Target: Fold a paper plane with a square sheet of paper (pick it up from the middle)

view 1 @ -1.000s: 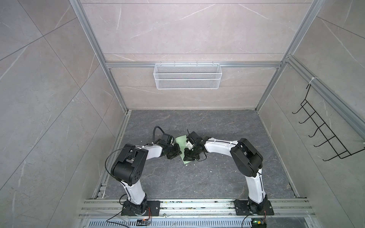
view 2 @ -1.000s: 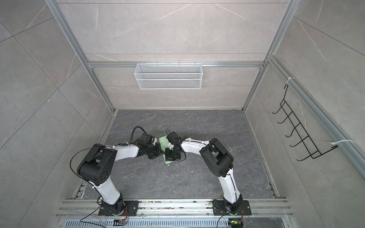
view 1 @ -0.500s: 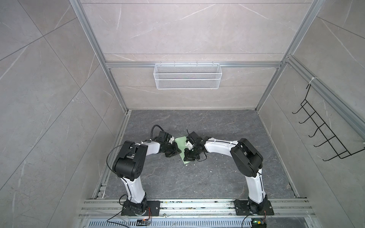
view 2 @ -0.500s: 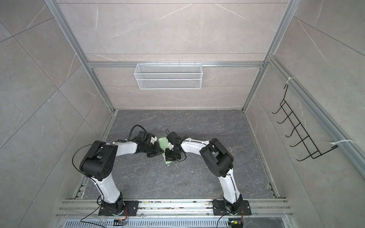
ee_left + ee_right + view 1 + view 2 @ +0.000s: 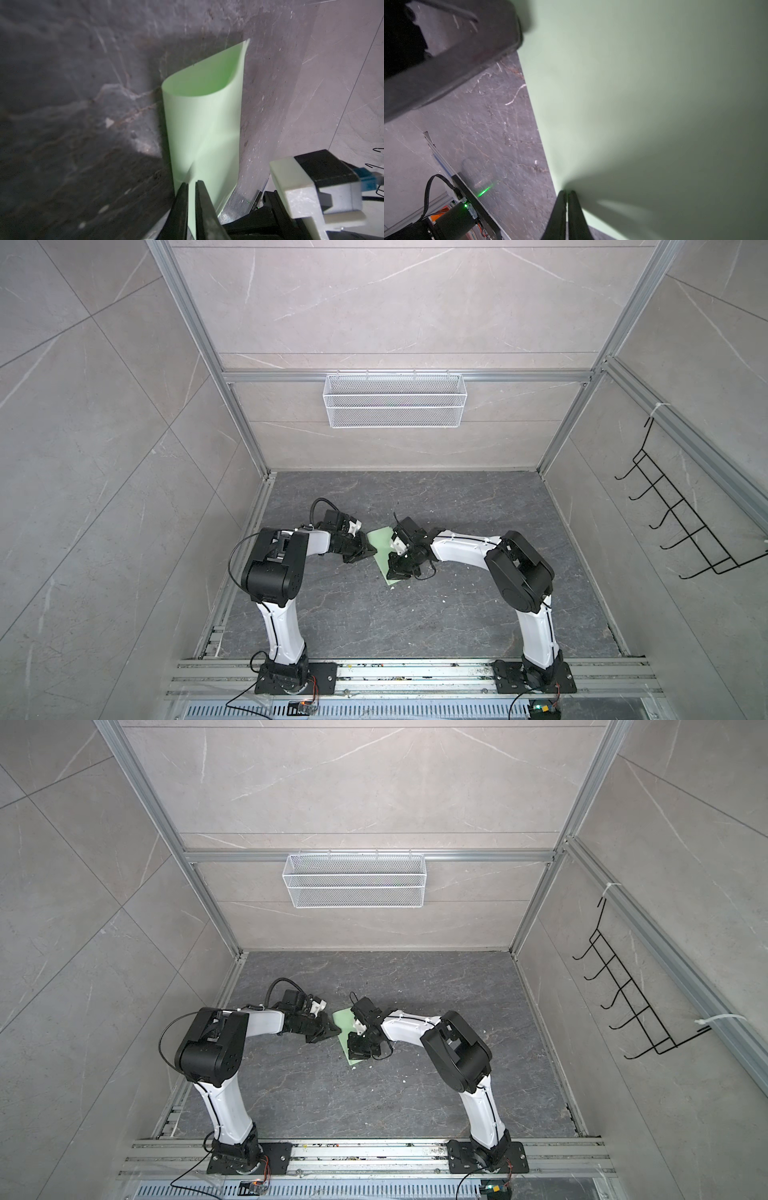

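The square sheet of paper (image 5: 380, 540) (image 5: 343, 1019) is pale green and lies mid-floor between both arms. It is bent over on itself into a loose loop (image 5: 203, 124), uncreased. My left gripper (image 5: 371, 551) (image 5: 336, 1031) (image 5: 191, 184) is at the sheet's left edge. Its jaws stand a narrow slit apart, green showing through, and grip nothing I can see. My right gripper (image 5: 392, 572) (image 5: 355, 1050) (image 5: 566, 192) is shut on the sheet (image 5: 633, 104), and wrinkles fan out from its tips. No paper plane is in view.
A white wire basket (image 5: 394, 400) hangs on the back wall. A black hook rack (image 5: 685, 522) is on the right wall. Small white crumbs (image 5: 444, 600) dot the dark stone floor. Aluminium rails (image 5: 395, 672) carry both arm bases at the front.
The left arm's elbow has swung away from the front rail and its jaws have parted slightly. The right arm and the sheet have stayed in place.
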